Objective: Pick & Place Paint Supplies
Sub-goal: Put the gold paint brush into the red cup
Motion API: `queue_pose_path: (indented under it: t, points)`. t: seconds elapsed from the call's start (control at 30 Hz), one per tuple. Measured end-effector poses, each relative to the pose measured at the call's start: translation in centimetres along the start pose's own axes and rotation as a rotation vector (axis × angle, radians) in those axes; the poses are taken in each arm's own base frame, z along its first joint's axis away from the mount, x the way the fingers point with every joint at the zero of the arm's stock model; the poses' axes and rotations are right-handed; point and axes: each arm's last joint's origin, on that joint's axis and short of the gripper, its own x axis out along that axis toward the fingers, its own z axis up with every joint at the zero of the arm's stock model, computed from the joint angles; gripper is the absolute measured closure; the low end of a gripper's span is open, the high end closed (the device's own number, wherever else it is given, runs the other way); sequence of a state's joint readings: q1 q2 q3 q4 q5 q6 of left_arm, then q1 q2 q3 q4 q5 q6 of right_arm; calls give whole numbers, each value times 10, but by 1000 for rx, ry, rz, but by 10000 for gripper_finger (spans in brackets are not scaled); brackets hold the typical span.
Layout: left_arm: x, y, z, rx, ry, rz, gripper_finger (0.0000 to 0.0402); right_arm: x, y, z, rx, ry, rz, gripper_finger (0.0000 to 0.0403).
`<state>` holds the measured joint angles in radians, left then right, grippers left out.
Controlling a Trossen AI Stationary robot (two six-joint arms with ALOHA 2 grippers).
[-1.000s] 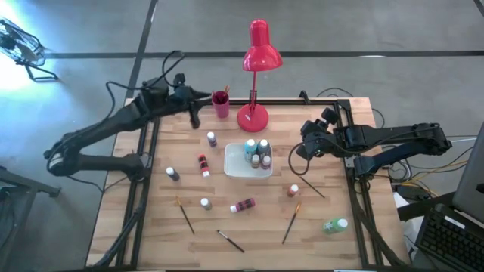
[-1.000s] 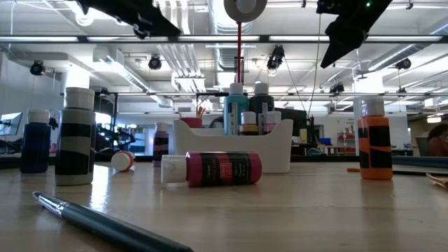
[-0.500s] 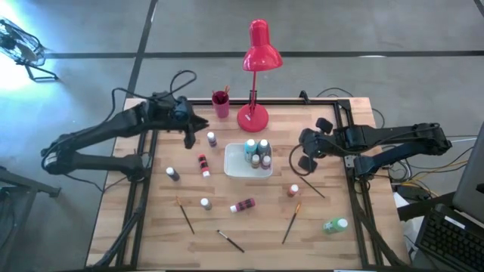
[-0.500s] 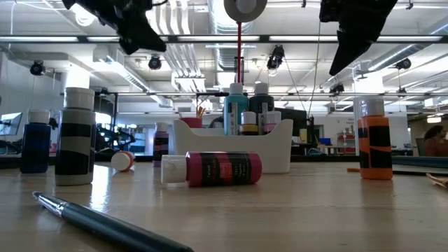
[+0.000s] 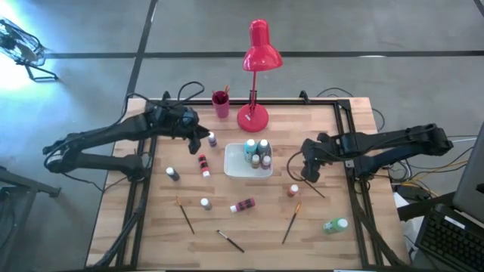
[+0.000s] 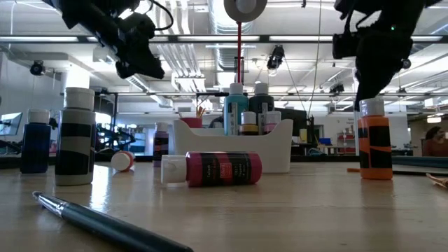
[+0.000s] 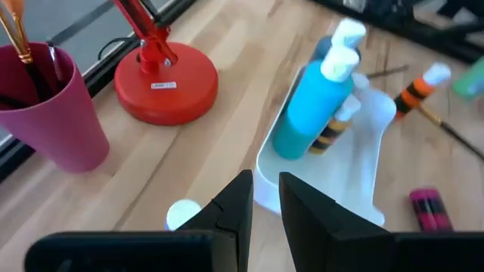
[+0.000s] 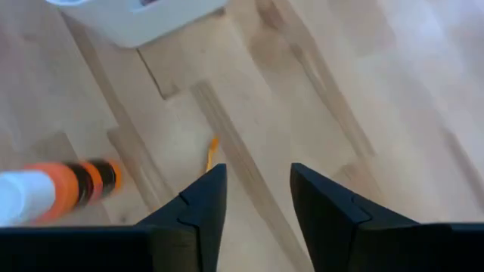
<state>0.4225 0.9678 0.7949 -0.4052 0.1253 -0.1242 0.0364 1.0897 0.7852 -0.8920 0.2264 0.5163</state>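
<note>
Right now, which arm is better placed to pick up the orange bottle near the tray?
Probably the right. Its end effector hovers open next to the orange bottle, while the left end effector is across the white tray, above another bottle.

Bright overhead ceiling light; soft shadows; wrist views motion-blurred; low-view foreground unfocused.

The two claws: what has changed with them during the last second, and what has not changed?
The left claw moved from the red cup to above the purple bottle. The right claw came down towards the orange bottle and opened wider. Neither holds anything. Bottles, brushes, tray and lamp stayed put.
</note>
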Motion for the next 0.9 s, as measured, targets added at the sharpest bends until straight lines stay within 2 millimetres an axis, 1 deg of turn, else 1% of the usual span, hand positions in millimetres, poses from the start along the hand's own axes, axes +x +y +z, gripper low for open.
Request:
queue_pose_path:
  t: [0.13, 0.27, 0.37, 0.47, 0.6, 0.73, 0.9]
  points:
    - [5, 1, 1, -3, -80, -11, 330, 16, 1, -6, -8, -69, 38, 239]
    - [6, 0, 6, 12, -160, -17, 330, 32, -1, -15, -30, -73, 22, 224]
    - [5, 0, 10, 7, -203, -16, 330, 42, -3, -21, -36, -80, -15, 219]
    - [4, -1, 15, -7, -243, -22, 330, 49, -3, -25, -34, -90, -11, 219]
    - [3, -2, 19, -18, -284, -30, 330, 55, -1, -26, -22, -77, 24, 226]
    - [2, -2, 21, -30, -301, -34, 330, 63, 2, -26, -5, -35, 10, 233]
    - [2, -2, 20, -42, -298, -35, 330, 76, 7, -22, -18, 15, -13, 226]
